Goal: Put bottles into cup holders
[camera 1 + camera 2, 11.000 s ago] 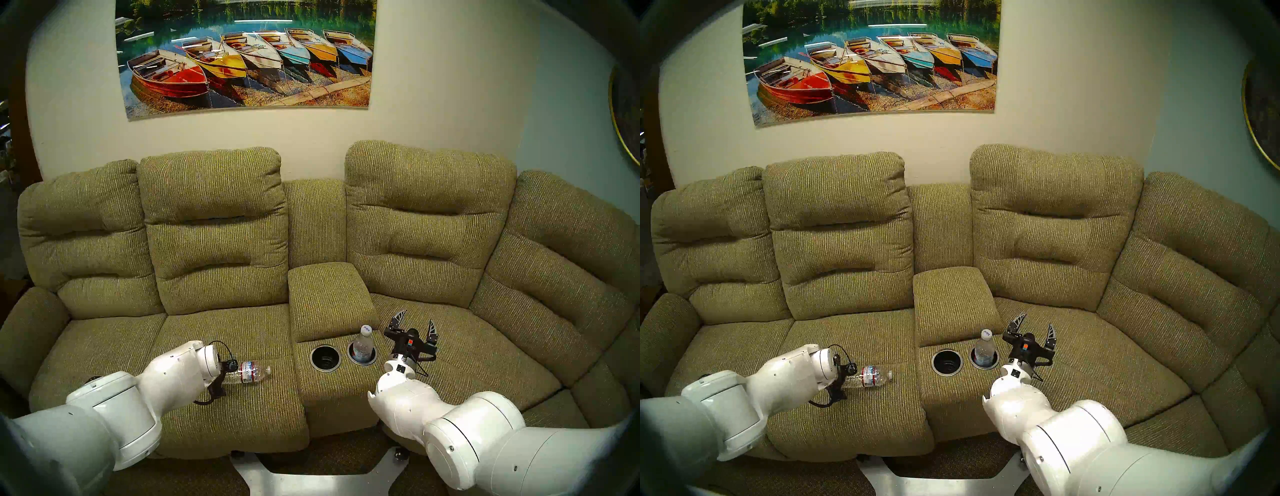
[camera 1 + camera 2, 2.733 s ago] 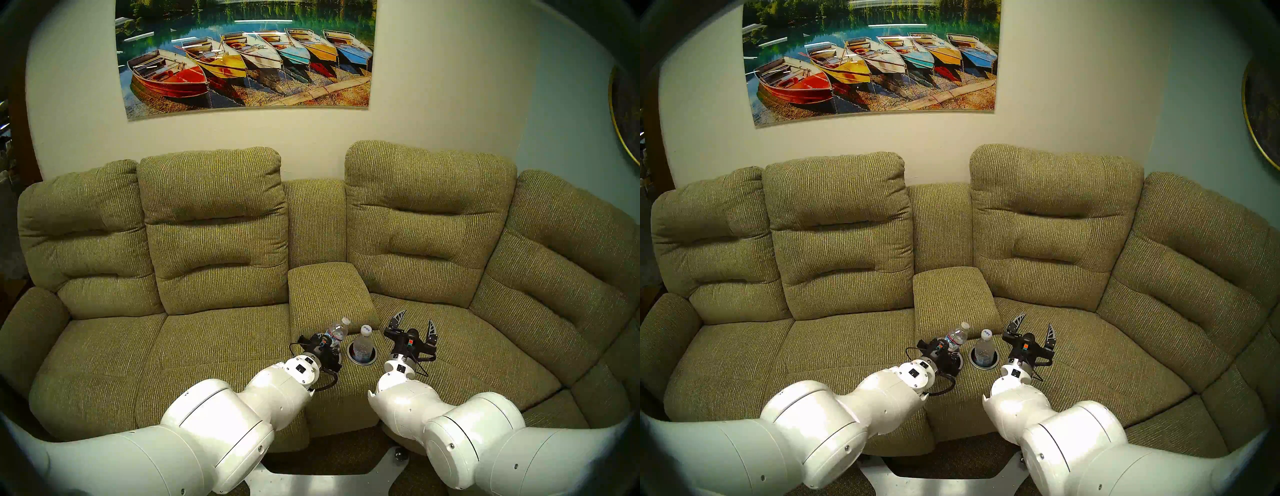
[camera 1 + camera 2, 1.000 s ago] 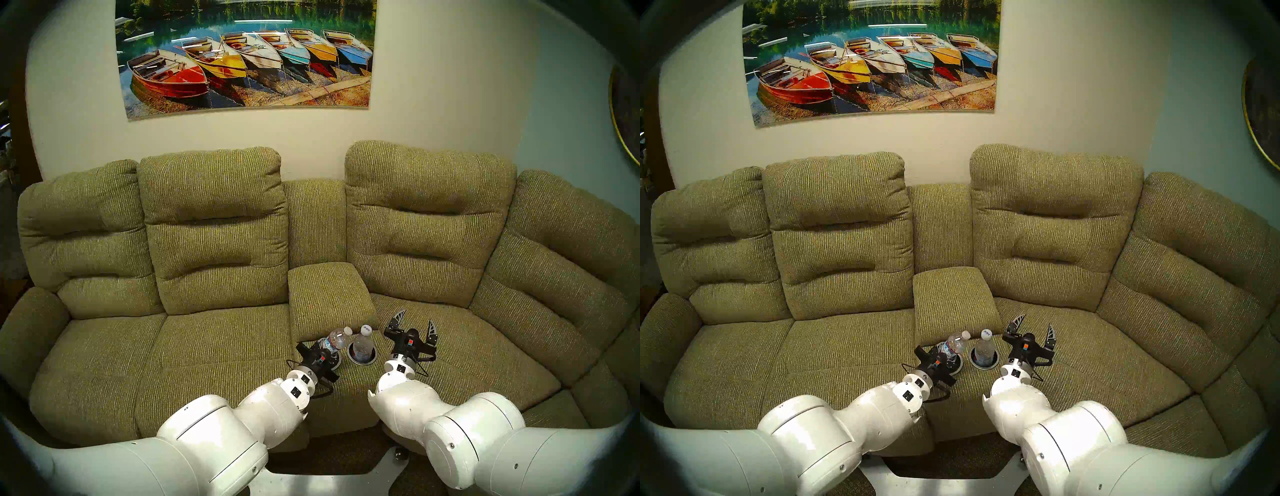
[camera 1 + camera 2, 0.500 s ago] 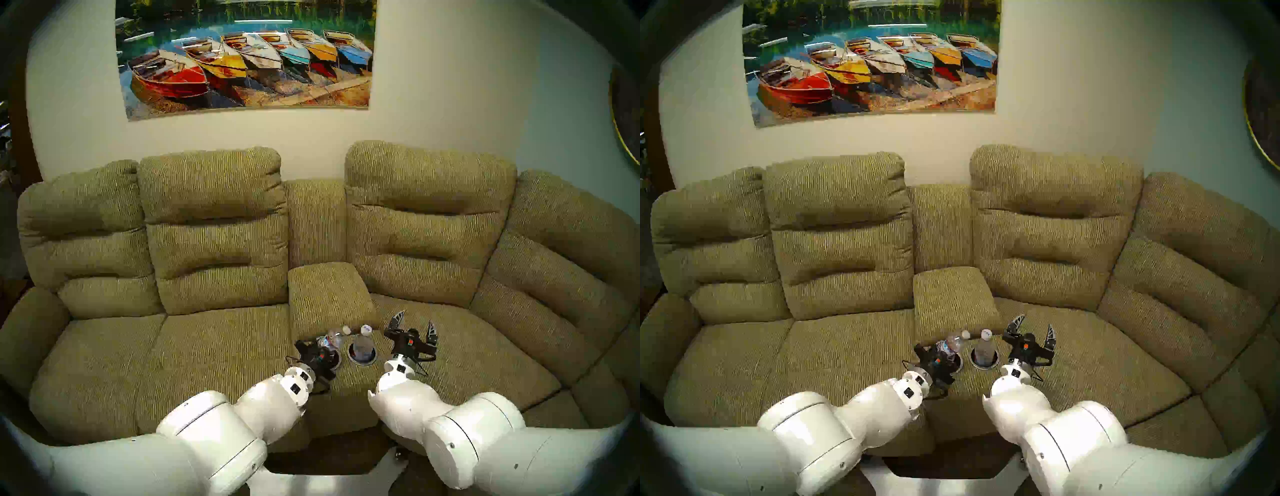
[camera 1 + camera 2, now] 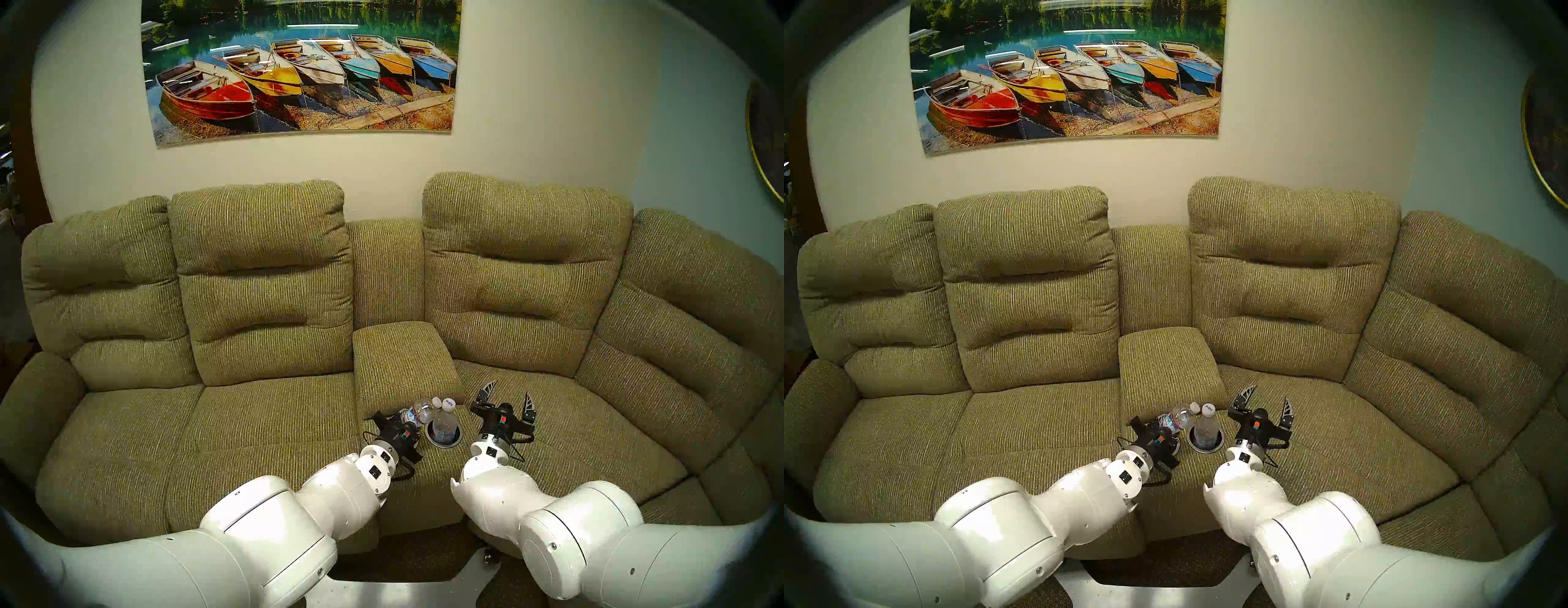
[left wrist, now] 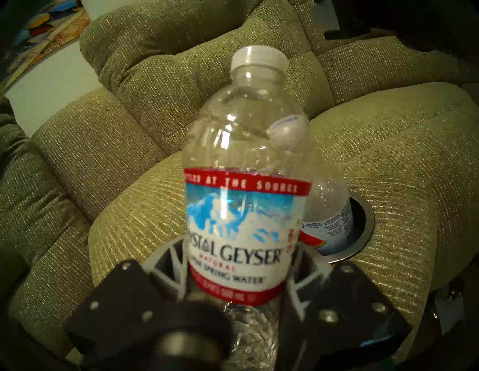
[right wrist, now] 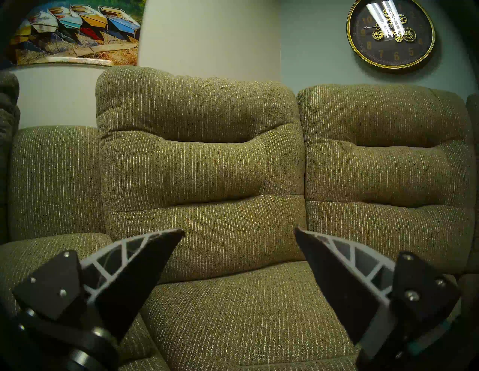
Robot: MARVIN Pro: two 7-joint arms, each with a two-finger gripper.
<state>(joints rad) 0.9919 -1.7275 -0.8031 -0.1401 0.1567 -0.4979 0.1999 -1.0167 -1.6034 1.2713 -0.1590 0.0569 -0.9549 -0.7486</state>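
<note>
Olive sofa point(image 5: 263, 271) fills the room; the left gripper point(image 6: 237, 269) clamps the red-labelled bottle point(image 6: 243, 181) at its label, while the right gripper point(image 7: 239, 237) gapes empty at the backrest. The left wrist view shows the second bottle point(image 6: 329, 207) seated in its cup holder point(image 6: 363, 233) at 3 o'clock. From the head, the held bottle's point(image 5: 418, 412) cap tilts toward 2 o'clock, nearer the seated one point(image 5: 444, 420) than a second ago.

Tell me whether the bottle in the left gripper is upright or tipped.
Tipped. The bottle in the left gripper leans, its cap toward the upright bottle seated in the cup holder.
</note>
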